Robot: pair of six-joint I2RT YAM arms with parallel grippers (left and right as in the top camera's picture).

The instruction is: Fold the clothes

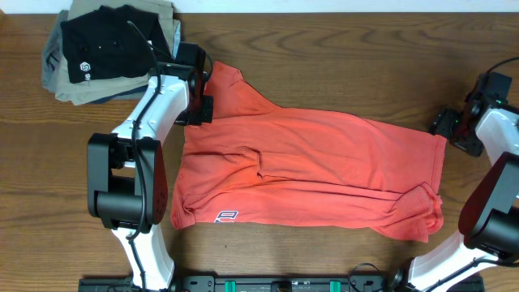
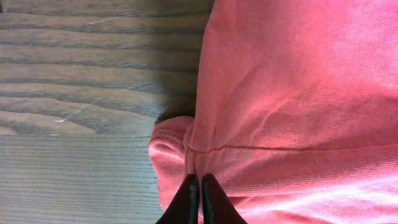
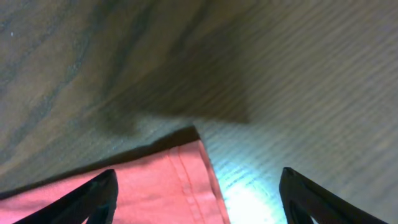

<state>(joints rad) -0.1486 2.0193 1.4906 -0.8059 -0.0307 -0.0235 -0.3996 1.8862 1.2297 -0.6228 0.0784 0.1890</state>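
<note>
Left tool (image 2: 200, 198) had its fingers pressed together on a pinch of the coral-red T-shirt (image 1: 324, 162), close to a seam at the cloth's edge. Right tool (image 3: 199, 182) stood with its fingers well apart, gripping nothing. A hemmed corner of the same shirt lay on the worktop (image 1: 340, 49) just under the gap between them. The shirt stretched from one tool across to the other, flat on the worktop but rumpled, and one long fold appeared to be laid along its near side already.

The step in hand looked like taking hold of both ends for the next fold. That would call for the right tool to settle onto the corner and close. Both tools would then need to lift evenly so the cloth stayed taut.

Counted: one T-shirt, two tools, and one stack of folded garments (image 1: 105, 49) just beyond the left tool. A black shirt lay on top of the stack with grey and khaki beneath, apparently three pieces.
</note>
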